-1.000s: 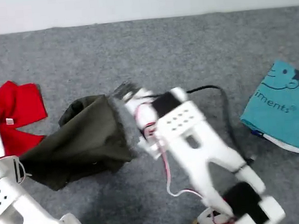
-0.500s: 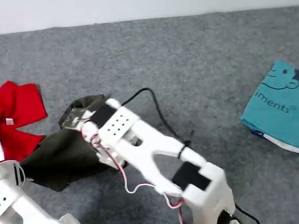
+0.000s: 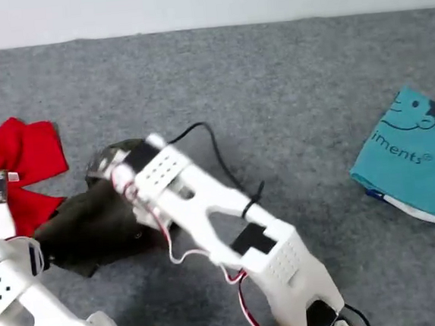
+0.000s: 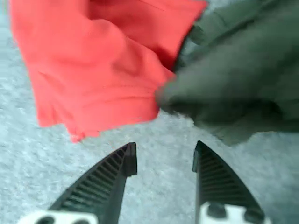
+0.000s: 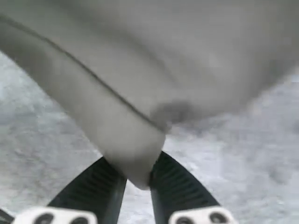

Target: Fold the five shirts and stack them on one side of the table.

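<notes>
green shirt [image 3: 86, 228]: lies long left to right, bunched | right hand [image 5: 139, 175]: pinches its edge | left hand [image 4: 163, 156]: wide, by red shirt [image 4: 93, 60]

White perforated shells form my left arm [image 3: 16, 303] and right arm [image 3: 206, 210], with black motor blocks [image 3: 247, 240], a black cable [image 3: 219, 159] and red-and-white wires [image 3: 168, 247]. My left end effector [image 4: 161, 158] and right end effector [image 5: 138, 172] bear black ribbed fingers [image 4: 114, 177].

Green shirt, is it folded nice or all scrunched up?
Scrunched up. The green shirt lies in a crumpled heap, one edge pinched in the right end effector.
</notes>
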Available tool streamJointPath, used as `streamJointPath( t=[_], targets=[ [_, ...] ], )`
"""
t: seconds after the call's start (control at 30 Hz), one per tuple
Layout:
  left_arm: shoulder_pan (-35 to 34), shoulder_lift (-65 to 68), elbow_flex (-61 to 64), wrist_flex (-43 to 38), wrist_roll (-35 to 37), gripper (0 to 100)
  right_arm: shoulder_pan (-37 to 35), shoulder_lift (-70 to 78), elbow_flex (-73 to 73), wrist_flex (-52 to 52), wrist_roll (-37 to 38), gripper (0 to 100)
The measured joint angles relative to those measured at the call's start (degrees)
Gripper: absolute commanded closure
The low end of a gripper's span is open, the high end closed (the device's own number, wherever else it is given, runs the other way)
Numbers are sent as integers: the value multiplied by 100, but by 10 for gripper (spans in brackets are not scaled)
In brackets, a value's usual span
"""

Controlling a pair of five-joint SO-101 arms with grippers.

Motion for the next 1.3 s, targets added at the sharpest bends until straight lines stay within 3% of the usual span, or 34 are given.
streamJointPath(
  t=[0.23,0.77,1.0,1.3],
  targets=[
    [651,0,-475,352,0,798,932,-97,-1160,571,343,988],
    [3051,0,-2136,440,1046,798,2655,-2154,-1073,580,1644,988],
    [3218,0,-2136,712,1204,798,3209,-2426,440,589,2127,988],
    [3218,0,-1855,853,1204,798,3411,-2629,2189,589,2681,988]
  ],
)
